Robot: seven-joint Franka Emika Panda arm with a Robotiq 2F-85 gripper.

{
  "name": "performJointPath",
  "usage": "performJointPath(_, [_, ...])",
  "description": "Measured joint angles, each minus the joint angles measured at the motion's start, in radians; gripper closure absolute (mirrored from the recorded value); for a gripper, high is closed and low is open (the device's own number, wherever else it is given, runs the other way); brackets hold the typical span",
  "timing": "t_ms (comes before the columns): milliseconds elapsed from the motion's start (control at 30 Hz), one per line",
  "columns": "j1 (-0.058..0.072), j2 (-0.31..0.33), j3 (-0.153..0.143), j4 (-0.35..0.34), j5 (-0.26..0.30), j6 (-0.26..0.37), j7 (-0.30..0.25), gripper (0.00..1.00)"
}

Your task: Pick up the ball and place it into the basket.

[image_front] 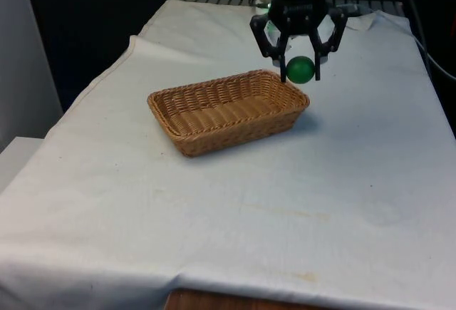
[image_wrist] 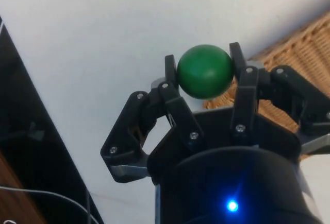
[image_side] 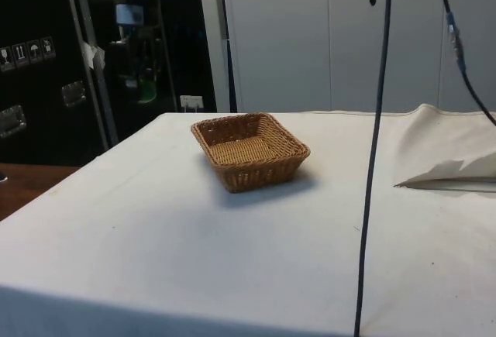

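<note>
- Black two-finger gripper (image_front: 300,70): fingers closed on the small, smooth green ball (image_front: 301,70), which is held clear of the white cloth-covered table (image_front: 356,182).
- Rectangular woven wicker basket (image_front: 228,110): lies empty on the cloth; in the front view the ball hangs just beyond the corner at the front view's right, above rim level.
- Wrist view: the ball (image_wrist: 204,71) sits clamped between both fingertips (image_wrist: 170,72), with the basket's edge (image_wrist: 304,49) beside it.
- Progress: pick-up appears complete; carrying over the basket's interior and release remain.
</note>
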Motion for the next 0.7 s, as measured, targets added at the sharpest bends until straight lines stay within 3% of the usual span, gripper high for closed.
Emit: performJointPath(700, [0.001,-0.126,-0.010,-0.162,-0.154,0.020,0.022,0.97])
